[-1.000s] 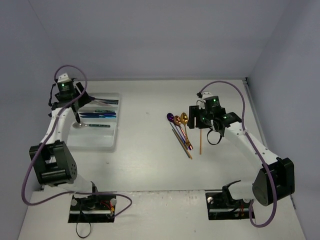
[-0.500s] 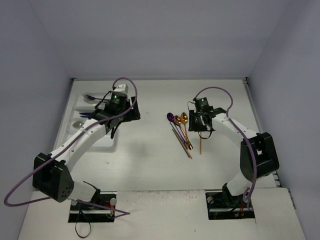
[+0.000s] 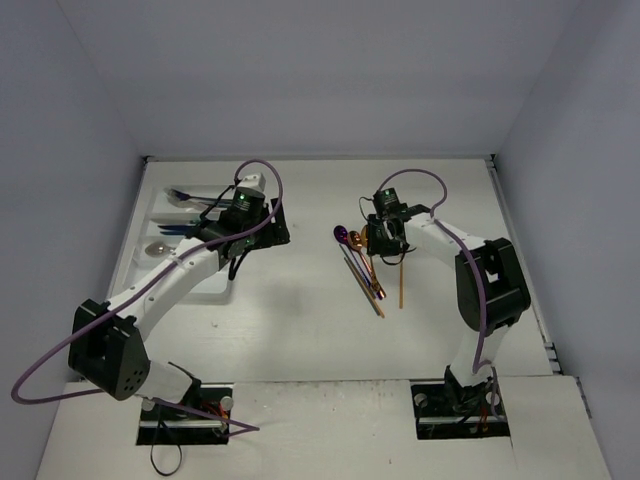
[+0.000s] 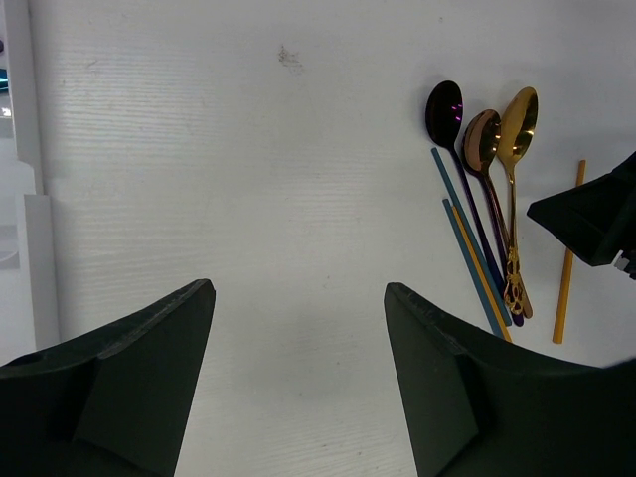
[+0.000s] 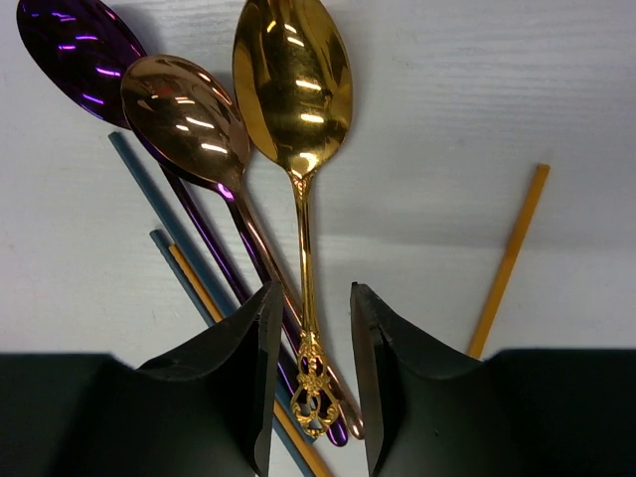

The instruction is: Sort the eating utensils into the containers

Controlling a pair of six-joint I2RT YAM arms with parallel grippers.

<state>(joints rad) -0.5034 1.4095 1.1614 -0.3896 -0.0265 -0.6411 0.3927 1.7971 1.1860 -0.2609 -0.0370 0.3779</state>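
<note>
**Right gripper [image 5: 310,298] hovering over gold spoon [image 5: 293,84]**

Its fingers, slightly apart, are straddling the handle, beside the purple spoon [image 5: 70,45] and copper spoon [image 5: 184,114]. The left gripper [image 4: 298,290] is hanging wide open over the table [image 4: 248,149], near the white tray [image 3: 210,285].

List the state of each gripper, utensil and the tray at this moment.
gold spoon: flat on table, bowl up.
purple spoon: on table.
copper spoon: on table, bowl up.
orange stick: on table, apart from spoons.
left gripper: open, empty.
right gripper: open, fingers either side of gold spoon's handle.
tray: silver spoon and blue utensils inside.
</note>
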